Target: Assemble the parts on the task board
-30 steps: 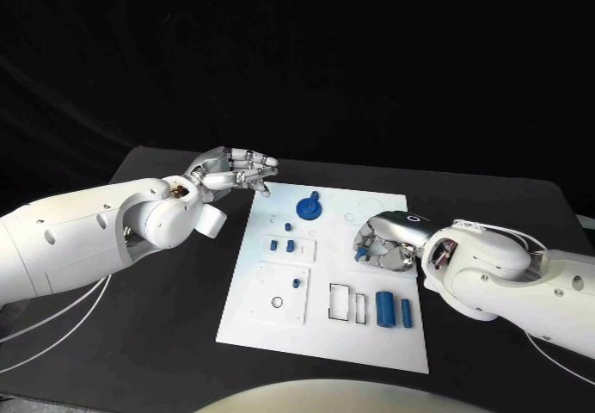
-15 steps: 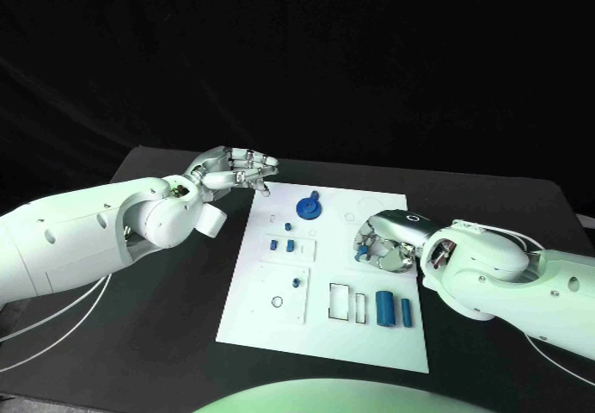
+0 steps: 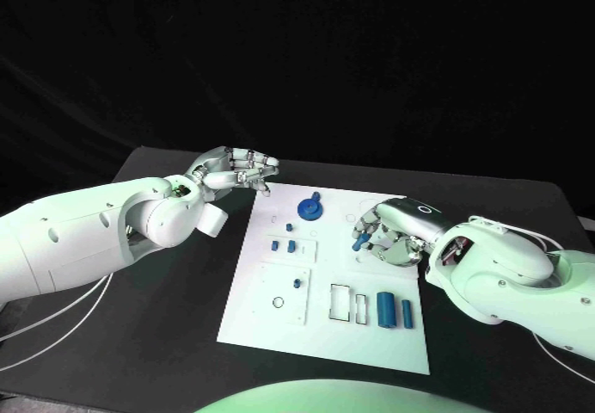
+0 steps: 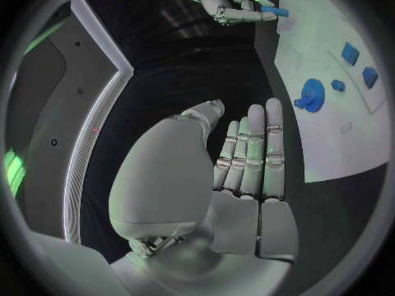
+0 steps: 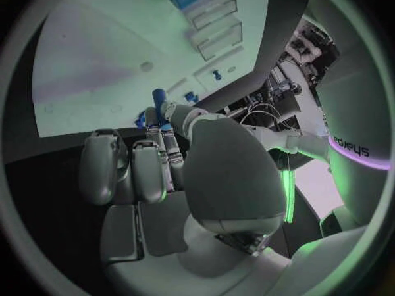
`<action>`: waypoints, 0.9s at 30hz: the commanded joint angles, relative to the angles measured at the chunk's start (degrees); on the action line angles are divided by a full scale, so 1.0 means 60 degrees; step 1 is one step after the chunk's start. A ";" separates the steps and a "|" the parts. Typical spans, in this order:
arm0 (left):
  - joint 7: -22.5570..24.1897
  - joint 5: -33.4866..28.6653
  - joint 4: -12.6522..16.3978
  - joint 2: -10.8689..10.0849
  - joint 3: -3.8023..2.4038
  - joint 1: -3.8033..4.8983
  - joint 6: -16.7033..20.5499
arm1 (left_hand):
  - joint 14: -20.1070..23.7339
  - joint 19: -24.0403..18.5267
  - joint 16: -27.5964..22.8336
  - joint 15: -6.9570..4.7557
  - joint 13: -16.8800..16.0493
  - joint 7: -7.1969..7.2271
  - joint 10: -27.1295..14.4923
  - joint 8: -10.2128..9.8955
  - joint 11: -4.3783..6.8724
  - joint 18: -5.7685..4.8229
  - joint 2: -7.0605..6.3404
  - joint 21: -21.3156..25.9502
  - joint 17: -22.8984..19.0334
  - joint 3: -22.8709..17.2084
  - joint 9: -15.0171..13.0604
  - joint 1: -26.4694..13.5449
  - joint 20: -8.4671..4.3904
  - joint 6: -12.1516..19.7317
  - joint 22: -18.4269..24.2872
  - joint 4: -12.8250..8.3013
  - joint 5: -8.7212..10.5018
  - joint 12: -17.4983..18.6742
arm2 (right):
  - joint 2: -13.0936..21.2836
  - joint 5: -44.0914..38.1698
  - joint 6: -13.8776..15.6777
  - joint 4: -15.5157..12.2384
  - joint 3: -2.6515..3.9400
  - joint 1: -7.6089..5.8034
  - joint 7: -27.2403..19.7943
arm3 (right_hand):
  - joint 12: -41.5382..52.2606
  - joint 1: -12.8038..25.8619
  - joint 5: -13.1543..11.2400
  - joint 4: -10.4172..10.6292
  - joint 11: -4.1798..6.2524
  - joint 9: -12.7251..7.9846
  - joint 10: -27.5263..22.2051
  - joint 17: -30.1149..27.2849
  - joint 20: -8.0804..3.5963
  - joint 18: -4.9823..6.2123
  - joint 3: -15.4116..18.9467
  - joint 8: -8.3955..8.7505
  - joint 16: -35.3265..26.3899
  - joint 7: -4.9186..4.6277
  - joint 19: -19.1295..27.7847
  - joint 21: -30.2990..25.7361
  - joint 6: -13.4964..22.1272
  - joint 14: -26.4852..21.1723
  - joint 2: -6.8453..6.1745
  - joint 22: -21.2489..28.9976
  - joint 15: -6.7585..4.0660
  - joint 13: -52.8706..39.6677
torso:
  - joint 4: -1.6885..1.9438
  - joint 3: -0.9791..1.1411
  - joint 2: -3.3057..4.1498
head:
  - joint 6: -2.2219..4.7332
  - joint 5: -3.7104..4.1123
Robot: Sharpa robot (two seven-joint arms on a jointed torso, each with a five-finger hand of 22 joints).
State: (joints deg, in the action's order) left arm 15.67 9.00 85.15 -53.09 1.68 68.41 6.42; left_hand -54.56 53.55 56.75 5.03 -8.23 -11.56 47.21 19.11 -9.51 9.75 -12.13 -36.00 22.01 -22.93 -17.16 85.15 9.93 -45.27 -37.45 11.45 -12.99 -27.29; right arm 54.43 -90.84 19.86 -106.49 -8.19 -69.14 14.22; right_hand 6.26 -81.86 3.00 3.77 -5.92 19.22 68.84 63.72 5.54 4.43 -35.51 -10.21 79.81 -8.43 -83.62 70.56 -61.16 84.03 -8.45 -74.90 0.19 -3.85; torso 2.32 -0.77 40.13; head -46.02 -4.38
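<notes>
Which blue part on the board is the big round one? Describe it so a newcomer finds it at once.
Start at the white task board in the middle of the table and go to its far edge, near the left hand. The round blue part lies there, just beyond two small blue blocks. It is a wide disc with a short stub; the other parts are small blocks or slim cylinders.

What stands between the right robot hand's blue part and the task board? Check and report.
Nothing visible. The right robot hand pinches a small blue part over the task board, with only bare white plate beside it. The destination slot can't be identified.
</notes>
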 commanded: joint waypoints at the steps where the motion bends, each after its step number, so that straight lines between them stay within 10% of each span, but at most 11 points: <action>1: 0.0069 0.0010 -0.0034 0.0024 -0.0007 0.0002 -0.0107 | 0.0080 -0.0030 0.0066 0.0018 -0.0013 -0.0261 -0.0073 0.0053 0.0008 0.0097 0.0105 0.0041 0.0016 0.0033 -0.0013 -0.0002 0.0043 0.0056 -0.0014 -0.0035 -0.0036 -0.0044 | 0.0022 0.0116 0.0607 -0.0290 0.0009 -0.0048 -0.0203 | -0.0032 0.0126 0.0032 -0.0038 0.0264 0.0028 0.0330 0.0006 -0.0020 -0.0116 -0.0018 -0.0059 0.0036 0.0001 -0.0060 0.0057 -0.0034 0.0201 0.0042 -0.1485 -0.0085 -0.0010 | 0.0019 -0.0002 0.0001 | 0.0018 0.0011; 10: 0.0109 -0.0008 -0.0162 0.0100 -0.0006 -0.0007 -0.0122 | 0.0080 -0.0030 0.0066 0.0018 -0.0013 -0.0261 -0.0073 0.0053 0.0008 0.0097 0.0105 0.0041 0.0016 0.0033 -0.0013 -0.0002 0.0043 0.0056 -0.0014 -0.0035 -0.0036 -0.0044 | -0.0692 0.0220 0.0701 -0.0580 0.0009 0.0081 -0.0514 | -0.0066 0.0189 0.0042 -0.0121 0.0261 0.0054 0.0346 -0.0005 -0.0021 -0.0123 -0.0071 -0.0074 0.0033 -0.0003 -0.0070 0.0094 -0.0021 0.0198 0.0016 -0.1504 -0.0084 -0.0009 | 0.0008 -0.0017 -0.0011 | 0.0051 -0.0058; 27: 0.0051 -0.0044 -0.0250 0.0395 -0.0004 -0.0010 -0.0161 | 0.0085 -0.0033 0.0090 0.0024 -0.0027 -0.0262 -0.0085 0.0099 0.0008 0.0097 0.0110 0.0046 0.0027 0.0058 -0.0020 -0.0052 0.0053 0.0066 -0.0015 -0.0010 -0.0030 -0.0113 | -0.2705 0.0040 0.0594 0.0292 -0.0125 0.1285 -0.1318 | -0.0132 0.0333 0.0058 -0.0225 0.0244 0.0087 0.0352 0.0001 -0.0016 -0.0121 -0.0145 -0.0075 0.0037 -0.0022 -0.0063 0.0078 0.0043 0.0198 -0.0001 -0.1512 -0.0072 -0.0009 | 0.0010 -0.0007 0.0019 | 0.0069 -0.0320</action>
State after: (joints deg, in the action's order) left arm 15.71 8.95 83.58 -50.88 1.70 68.34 6.33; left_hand -54.35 53.55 57.01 5.25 -8.34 -11.56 47.21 19.32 -9.51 9.75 -11.82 -36.00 22.08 -22.93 -17.21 84.84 9.93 -45.27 -37.49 11.45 -12.99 -27.78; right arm 38.52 -89.68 23.78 -105.17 -8.89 -61.81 8.51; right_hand 5.83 -80.40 3.11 2.89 -6.09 19.55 69.08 63.70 5.54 4.43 -36.37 -10.49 79.78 -8.41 -83.61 70.87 -60.92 84.02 -8.53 -74.93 0.19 -3.86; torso 2.45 -0.88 40.22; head -45.37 -5.99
